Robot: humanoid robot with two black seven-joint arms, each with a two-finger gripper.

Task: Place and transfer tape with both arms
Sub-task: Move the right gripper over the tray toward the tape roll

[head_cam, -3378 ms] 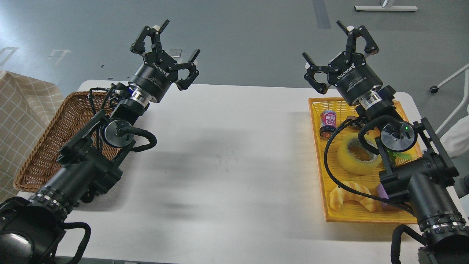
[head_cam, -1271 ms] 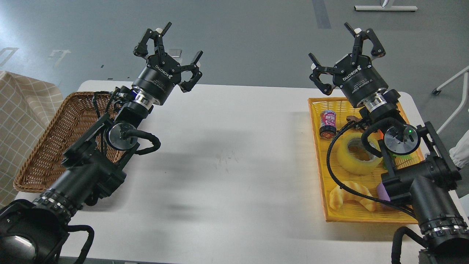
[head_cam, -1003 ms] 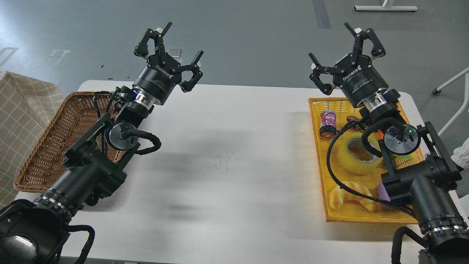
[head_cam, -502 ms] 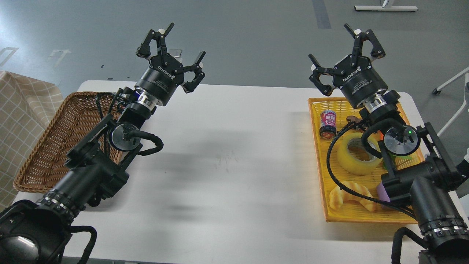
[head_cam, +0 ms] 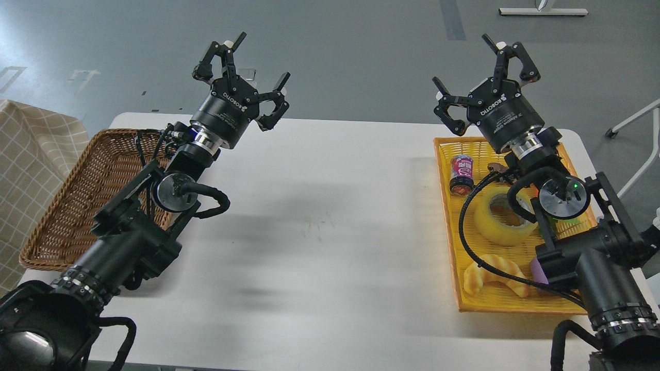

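Note:
The tape [head_cam: 494, 221], a thick yellow translucent roll with a grey core, lies flat in the yellow tray [head_cam: 447, 206] at the table's right side, partly behind my right arm and its cable. My right gripper [head_cam: 482, 67] is open and empty, held high above the tray's far end, well above the tape. My left gripper [head_cam: 242, 72] is open and empty, raised over the table's far left edge beside the wicker basket [head_cam: 72, 206].
The tray also holds a small pink can [head_cam: 461, 174], a croissant-shaped bread toy [head_cam: 494, 275] and a purple object [head_cam: 539, 270] partly under my right arm. The white table [head_cam: 319, 232] lies between basket and tray. A checked cloth [head_cam: 26, 165] is at far left.

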